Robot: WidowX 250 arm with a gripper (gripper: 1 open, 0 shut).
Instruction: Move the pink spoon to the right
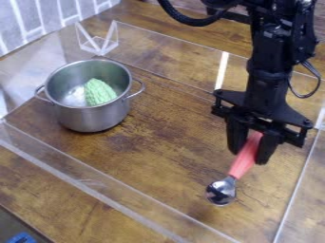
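Observation:
The pink spoon (238, 168) is held slanted above the right of the wooden table, its salmon handle rising toward the upper right and its round shiny bowl (219, 193) hanging low toward the front edge. My gripper (258, 144) points straight down over the top of the handle, shut on the pink spoon there. The black arm rises from it to the top of the view and hides the handle's upper end.
A steel pot (86, 95) with a green vegetable (101, 91) inside stands at the left. A clear plastic wall (127, 195) rims the wooden table (165, 133). A clear stand (97, 39) sits at the back left.

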